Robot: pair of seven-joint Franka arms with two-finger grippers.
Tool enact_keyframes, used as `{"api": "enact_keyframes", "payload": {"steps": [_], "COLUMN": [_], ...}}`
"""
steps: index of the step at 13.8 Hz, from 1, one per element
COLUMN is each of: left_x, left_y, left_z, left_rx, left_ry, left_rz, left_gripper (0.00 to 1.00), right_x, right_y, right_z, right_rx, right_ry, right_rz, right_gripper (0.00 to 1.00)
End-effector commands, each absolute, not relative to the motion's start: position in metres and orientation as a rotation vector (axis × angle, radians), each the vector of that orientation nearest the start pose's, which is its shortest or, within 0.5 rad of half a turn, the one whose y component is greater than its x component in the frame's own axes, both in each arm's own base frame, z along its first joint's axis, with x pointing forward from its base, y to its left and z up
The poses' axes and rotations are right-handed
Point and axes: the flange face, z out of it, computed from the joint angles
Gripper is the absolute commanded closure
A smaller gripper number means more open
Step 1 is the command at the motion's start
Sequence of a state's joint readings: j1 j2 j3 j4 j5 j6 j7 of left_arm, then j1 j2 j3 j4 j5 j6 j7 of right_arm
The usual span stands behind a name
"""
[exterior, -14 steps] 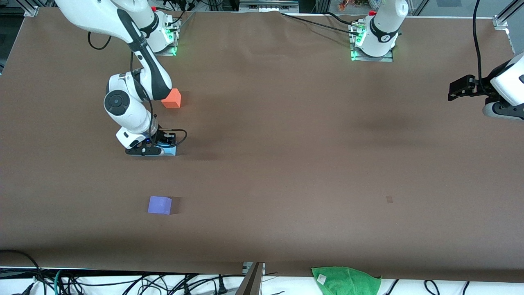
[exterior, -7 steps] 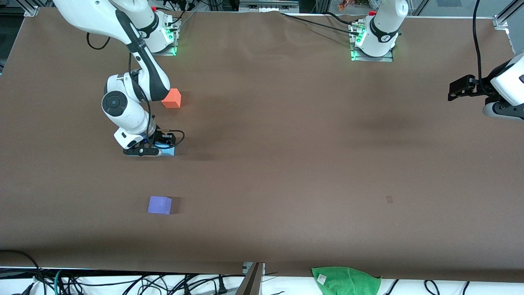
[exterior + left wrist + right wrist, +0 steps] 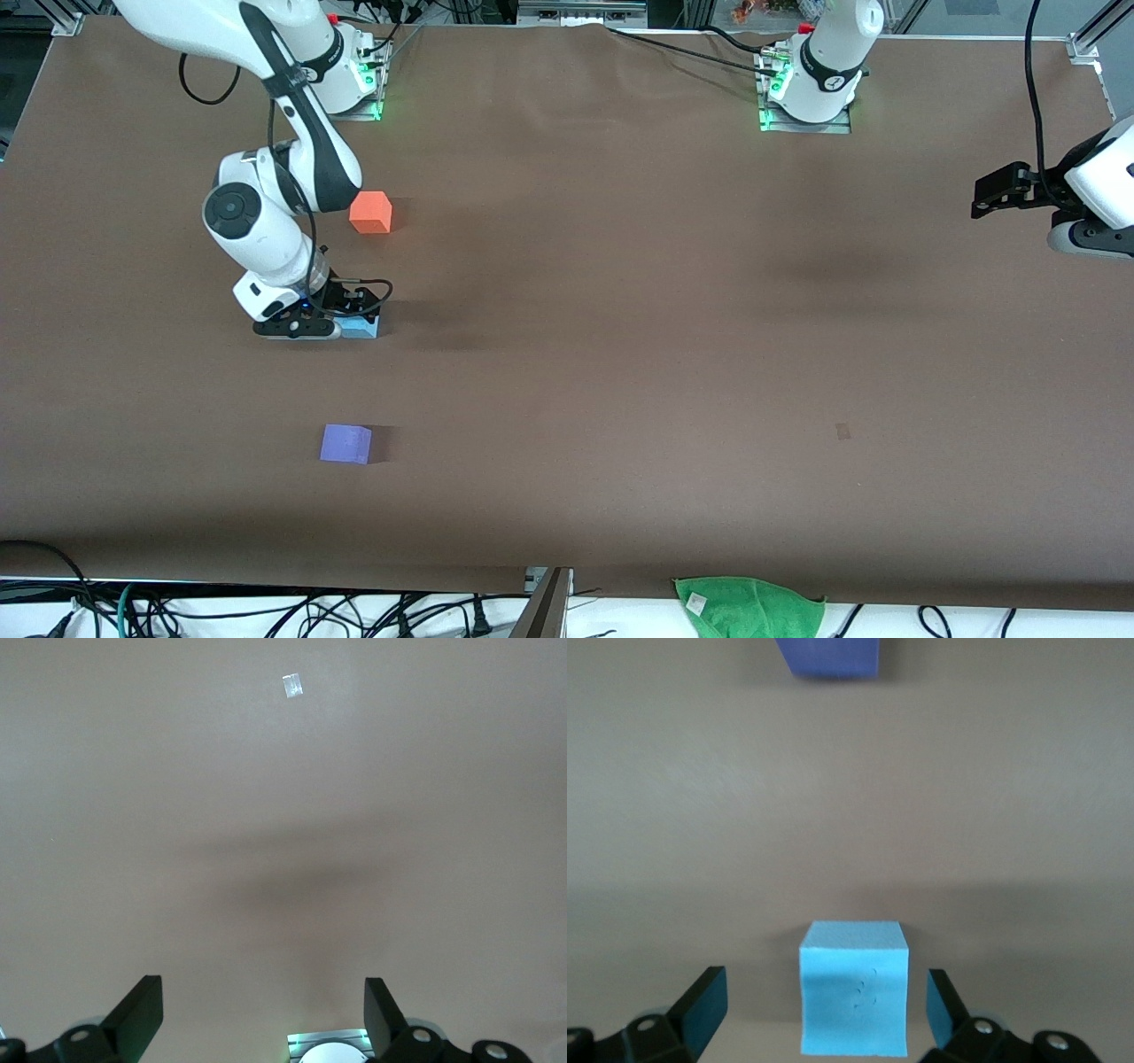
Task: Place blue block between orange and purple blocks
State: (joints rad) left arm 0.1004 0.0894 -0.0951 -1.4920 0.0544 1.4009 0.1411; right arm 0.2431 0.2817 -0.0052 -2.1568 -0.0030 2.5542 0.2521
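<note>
The blue block [image 3: 363,328] sits on the brown table between the orange block [image 3: 370,213], which lies farther from the front camera, and the purple block [image 3: 345,443], which lies nearer. My right gripper [image 3: 339,322] is low over the blue block and open. In the right wrist view the blue block [image 3: 854,988] stands between the spread fingers [image 3: 704,1001] with a gap on each side, and the purple block [image 3: 830,656] shows past it. My left gripper [image 3: 983,197] waits open and empty at the left arm's end of the table; it also shows in the left wrist view [image 3: 264,1005].
A green cloth [image 3: 749,607] lies off the table's front edge. A small tape mark [image 3: 842,431] is on the table toward the left arm's end, also in the left wrist view [image 3: 292,685]. Cables hang along the front edge.
My right arm and gripper have shifted slightly toward the right arm's end of the table. The blue block has stayed in place. The left arm has not moved.
</note>
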Motion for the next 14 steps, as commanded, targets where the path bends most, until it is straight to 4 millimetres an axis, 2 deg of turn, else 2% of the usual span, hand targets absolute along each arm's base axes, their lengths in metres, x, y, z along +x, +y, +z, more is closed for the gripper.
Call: {"api": "enact_keyframes", "payload": {"steps": [1, 3, 6, 8, 11, 12, 13, 14], "left_x": [0.558, 0.558, 0.558, 0.558, 0.558, 0.558, 0.559, 0.558], "left_y": [0.013, 0.013, 0.018, 0.023, 0.027, 0.027, 0.027, 0.027], "left_z": [0.603, 0.603, 0.601, 0.6, 0.6, 0.6, 0.599, 0.6], "left_rx": [-3.118, -3.118, -3.138, -3.155, -3.16, -3.16, -3.16, -3.16], "left_ry": [0.191, 0.193, 0.178, 0.162, 0.153, 0.153, 0.153, 0.153], "left_rz": [0.292, 0.292, 0.296, 0.298, 0.297, 0.297, 0.3, 0.297], "left_gripper": [0.0, 0.0, 0.0, 0.0, 0.0, 0.0, 0.0, 0.0], "right_x": [0.576, 0.585, 0.588, 0.576, 0.546, 0.538, 0.536, 0.537], "right_y": [0.131, 0.134, 0.132, 0.13, 0.114, 0.106, 0.09, 0.073], "right_z": [0.312, 0.35, 0.423, 0.479, 0.547, 0.563, 0.571, 0.572], "right_rx": [-3.097, -3.106, -3.126, -3.124, -3.122, -3.12, -3.117, -3.114], "right_ry": [-0.012, -0.014, -0.011, -0.041, -0.042, -0.083, -0.127, -0.161], "right_rz": [-0.216, -0.163, -0.019, -0.026, 0.001, 0.003, 0.016, 0.03], "right_gripper": [0.01, 0.01, 0.01, 0.01, 0.01, 0.01, 0.01, 0.01]}}
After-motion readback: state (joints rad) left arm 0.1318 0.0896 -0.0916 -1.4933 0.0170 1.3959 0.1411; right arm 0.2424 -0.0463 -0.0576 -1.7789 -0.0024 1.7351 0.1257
